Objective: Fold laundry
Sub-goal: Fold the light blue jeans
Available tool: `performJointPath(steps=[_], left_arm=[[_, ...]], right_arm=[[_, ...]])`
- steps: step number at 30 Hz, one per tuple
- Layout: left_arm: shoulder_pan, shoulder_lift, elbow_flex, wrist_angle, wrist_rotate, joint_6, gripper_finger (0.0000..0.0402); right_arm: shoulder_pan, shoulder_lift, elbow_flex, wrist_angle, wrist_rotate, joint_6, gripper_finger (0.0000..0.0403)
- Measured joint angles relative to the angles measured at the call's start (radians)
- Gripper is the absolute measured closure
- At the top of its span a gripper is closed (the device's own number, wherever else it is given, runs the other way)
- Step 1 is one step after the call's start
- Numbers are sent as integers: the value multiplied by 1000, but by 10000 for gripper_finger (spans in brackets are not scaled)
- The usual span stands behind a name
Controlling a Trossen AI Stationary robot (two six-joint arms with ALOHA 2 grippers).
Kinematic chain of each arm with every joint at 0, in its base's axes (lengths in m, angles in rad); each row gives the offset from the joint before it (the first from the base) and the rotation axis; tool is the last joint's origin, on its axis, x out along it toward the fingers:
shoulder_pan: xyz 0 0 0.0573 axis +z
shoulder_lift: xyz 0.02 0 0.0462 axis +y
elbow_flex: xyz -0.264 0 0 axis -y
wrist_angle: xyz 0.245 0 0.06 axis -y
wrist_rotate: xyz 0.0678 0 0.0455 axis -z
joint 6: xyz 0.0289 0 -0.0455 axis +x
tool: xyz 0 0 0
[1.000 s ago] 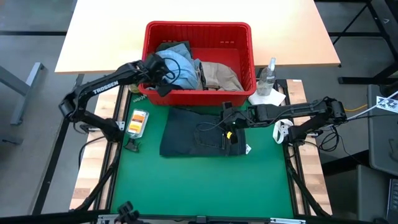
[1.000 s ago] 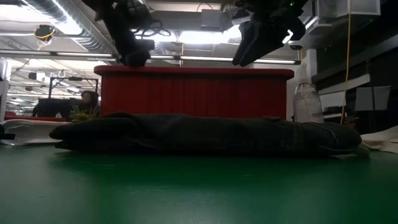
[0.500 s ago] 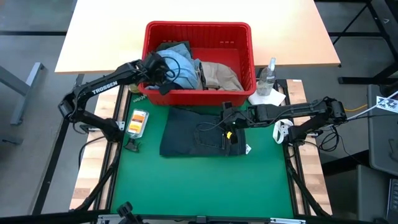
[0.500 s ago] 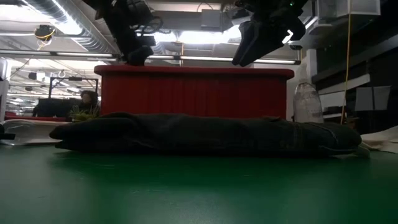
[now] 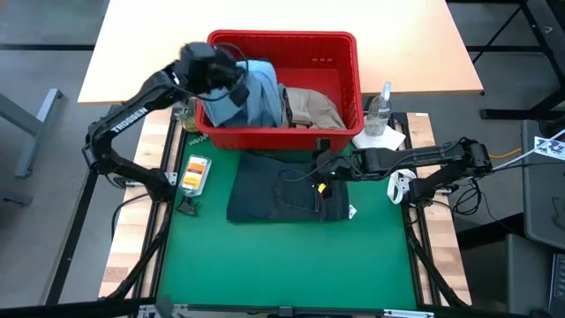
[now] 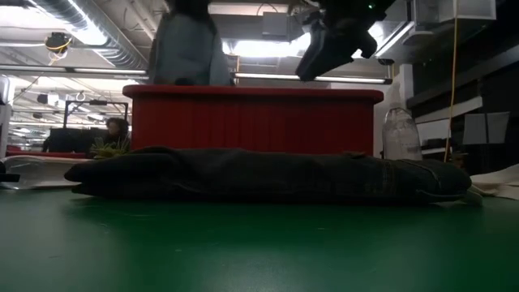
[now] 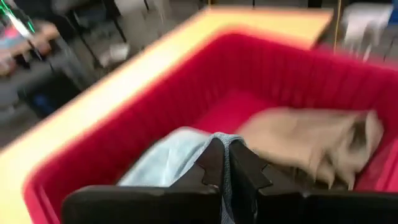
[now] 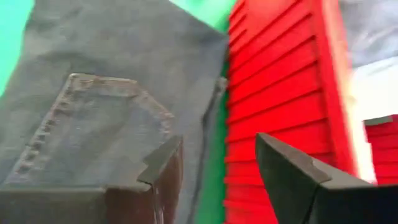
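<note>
- High view: the light blue denim [image 5: 256, 93] hangs in a soft, creased drape from the left gripper [image 5: 231, 81], clenched on its upper edge above the basket [image 5: 340, 49]; its lower end is in the basket beside the khaki piece [image 5: 313, 108].
- Folded dark jeans [image 5: 278, 185] lie flat on the green mat [image 5: 282, 265], just in front of the basket (a back pocket shows in the right wrist view).
- Right gripper [image 5: 318, 174] hovers over the jeans' right part, fingers spread, gripping nothing.
- A second ago the left gripper sat low in the basket with fingers apart; now it is raised and the denim is pulled up with it.
- Left gripper is blurred, and in the low view the denim [image 6: 185, 49] is cut off at the top.
</note>
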State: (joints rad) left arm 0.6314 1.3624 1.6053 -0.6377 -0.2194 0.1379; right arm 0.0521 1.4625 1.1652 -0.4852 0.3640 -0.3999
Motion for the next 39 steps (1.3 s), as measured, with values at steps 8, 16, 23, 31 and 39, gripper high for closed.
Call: performJointPath(steps=[8,16,23,31,39], left_arm=[[-52,0,219,77,56,1,399],[-119,-3,389,102,101,-3,400],[-196,-3,483,115,296,-61,400],[-329,-6,508,10,591,-215,401],[-471,2,502,-384,649,-214,373]], right_arm=[[0,-31,0,96,207,-53,203],[0,-87,0,241,406,-81,203],[0,-150,0,319,413,-184,203],[0,-221,0,306,413,-185,203],[0,-235,1,295,381,-186,203]])
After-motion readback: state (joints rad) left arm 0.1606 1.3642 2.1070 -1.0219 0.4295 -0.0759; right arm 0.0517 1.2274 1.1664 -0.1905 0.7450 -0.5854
